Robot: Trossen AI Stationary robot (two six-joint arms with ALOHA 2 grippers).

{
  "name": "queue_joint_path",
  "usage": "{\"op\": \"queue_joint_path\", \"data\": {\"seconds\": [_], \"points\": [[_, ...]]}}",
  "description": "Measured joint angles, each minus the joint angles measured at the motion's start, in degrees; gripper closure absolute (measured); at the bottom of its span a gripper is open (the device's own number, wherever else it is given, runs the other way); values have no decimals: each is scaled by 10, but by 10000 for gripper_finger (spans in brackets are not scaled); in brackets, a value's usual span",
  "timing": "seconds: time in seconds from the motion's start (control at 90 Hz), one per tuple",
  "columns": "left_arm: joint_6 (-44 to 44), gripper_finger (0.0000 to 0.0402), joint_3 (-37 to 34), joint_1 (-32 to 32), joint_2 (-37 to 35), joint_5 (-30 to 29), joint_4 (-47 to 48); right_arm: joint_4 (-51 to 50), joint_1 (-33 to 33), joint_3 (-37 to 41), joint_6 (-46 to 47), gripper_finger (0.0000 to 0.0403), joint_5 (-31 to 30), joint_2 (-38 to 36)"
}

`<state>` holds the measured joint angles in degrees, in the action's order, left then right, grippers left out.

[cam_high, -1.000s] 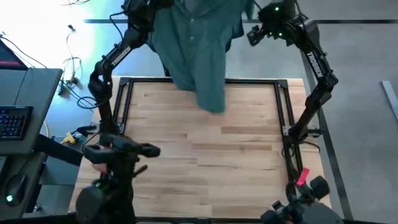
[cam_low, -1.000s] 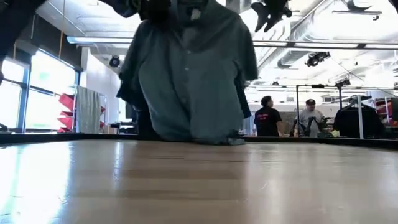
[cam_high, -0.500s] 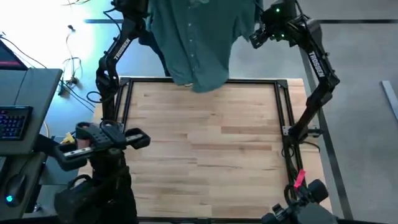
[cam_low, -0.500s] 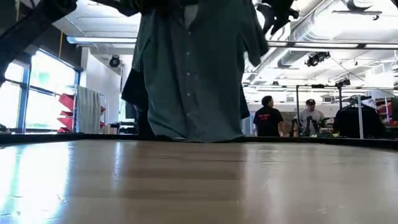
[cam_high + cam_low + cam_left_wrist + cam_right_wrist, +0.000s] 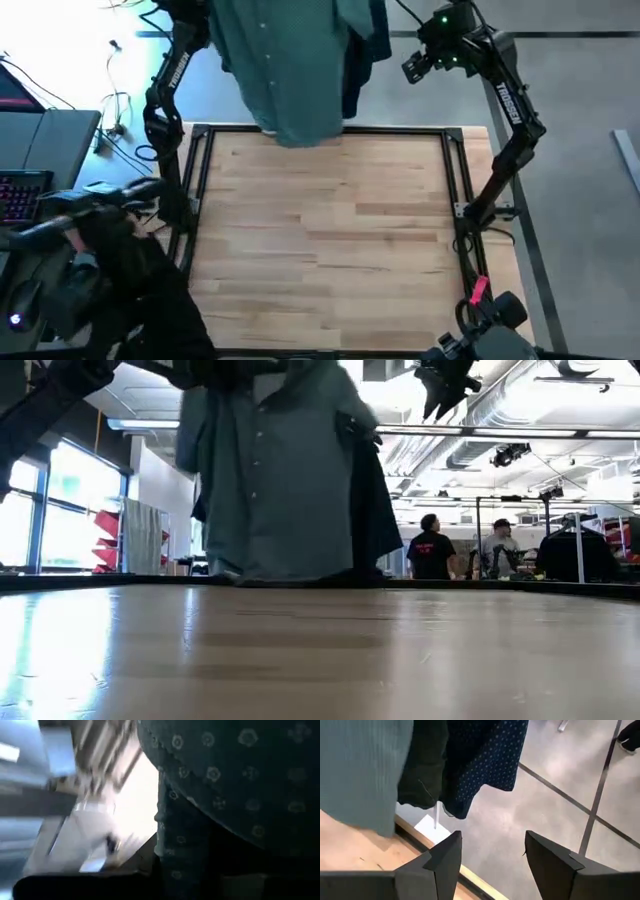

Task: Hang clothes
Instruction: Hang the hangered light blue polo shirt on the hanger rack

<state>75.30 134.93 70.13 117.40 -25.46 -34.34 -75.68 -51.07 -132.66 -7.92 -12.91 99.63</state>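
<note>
Swung leftward, teal shirt [image 5: 285, 70]; right wrist reveals navy shirt [image 5: 485, 760].

Strong daylight is seen at the low view's left windows [image 5: 70, 510]; ceiling lights glare upper right. The surface [image 5: 320, 660] is softly blurred. The left wrist view is motion-smeared and dim.

Teal shirt [image 5: 285, 70] hangs limp at table's far edge, buttons showing; navy dotted shirt [image 5: 482, 762] and black piece [image 5: 422, 765] hang just behind.
</note>
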Motion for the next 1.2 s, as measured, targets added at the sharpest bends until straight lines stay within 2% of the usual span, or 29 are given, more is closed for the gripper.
{"op": "queue_joint_path", "data": {"seconds": [0.167,0.467,0.622,0.722,0.889,1.011,1.2], "points": [[-30,347,1,15,0,26,6,0,0,0,-1,209,22,0],[-121,347,1,-51,-1,89,138,0,1,0,-16,209,26,0],[-157,350,3,-95,-2,80,222,-5,1,0,-16,209,46,0],[-143,387,0,-117,1,58,298,-12,1,0,-16,209,52,0],[-133,388,2,-152,-4,44,354,-18,1,5,-16,208,56,2],[-132,388,2,-174,-5,28,350,-20,2,5,-15,208,60,3],[-61,390,0,-181,-2,29,242,-22,6,5,-15,208,72,6]]}}
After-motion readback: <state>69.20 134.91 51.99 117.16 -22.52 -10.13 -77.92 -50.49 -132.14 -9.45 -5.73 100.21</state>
